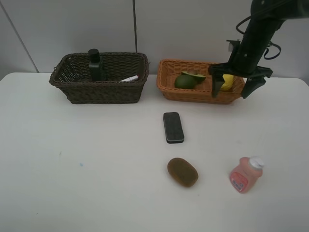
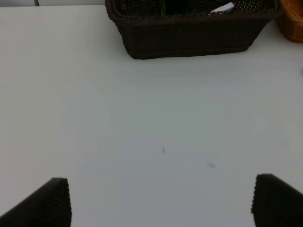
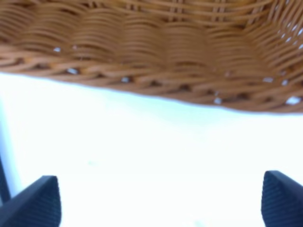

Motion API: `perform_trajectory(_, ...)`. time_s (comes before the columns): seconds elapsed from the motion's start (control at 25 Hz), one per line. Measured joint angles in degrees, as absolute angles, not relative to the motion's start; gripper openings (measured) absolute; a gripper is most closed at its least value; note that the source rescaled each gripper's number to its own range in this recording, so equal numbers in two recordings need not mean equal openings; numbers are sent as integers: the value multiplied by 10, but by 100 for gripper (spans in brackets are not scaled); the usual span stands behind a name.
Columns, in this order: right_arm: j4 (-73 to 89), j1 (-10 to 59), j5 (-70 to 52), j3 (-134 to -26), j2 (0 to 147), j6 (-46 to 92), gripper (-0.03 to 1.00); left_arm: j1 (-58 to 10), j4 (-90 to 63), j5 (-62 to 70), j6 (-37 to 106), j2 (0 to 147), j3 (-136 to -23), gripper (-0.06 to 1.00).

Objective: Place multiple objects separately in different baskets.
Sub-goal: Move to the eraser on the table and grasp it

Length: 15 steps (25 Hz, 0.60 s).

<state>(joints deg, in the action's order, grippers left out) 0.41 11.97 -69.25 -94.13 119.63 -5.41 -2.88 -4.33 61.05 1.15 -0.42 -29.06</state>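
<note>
The dark brown basket (image 1: 99,84) at the back left holds the dark green pump bottle (image 1: 95,65) and the white-pink marker (image 1: 129,78). The orange-tan basket (image 1: 193,93) at the back right holds the whole avocado (image 1: 185,81), the halved avocado (image 1: 194,74) and the yellow lemon (image 1: 227,82). The black eraser (image 1: 173,127), brown kiwi (image 1: 182,172) and pink bottle (image 1: 245,175) lie on the table. My right gripper (image 1: 233,88) hangs open and empty over the orange-tan basket's right end, by the lemon. My left gripper (image 2: 161,198) is open and empty over bare table, out of the exterior high view.
The white table (image 1: 87,159) ends at a grey wall behind the baskets. The left wrist view shows the dark basket's front wall (image 2: 189,35). The right wrist view shows the orange-tan basket's woven wall (image 3: 142,42) close up.
</note>
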Motion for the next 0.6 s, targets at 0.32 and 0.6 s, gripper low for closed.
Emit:
perform_trajectory(0.32, 11, 250, -694, -837, 1155, -104, 100, -29, -43, 610, 11, -4, -291, 100)
perform_trajectory(0.6, 17, 360, -574, -816, 1156, -141, 100, -29, -43, 610, 11, -4, -291, 100)
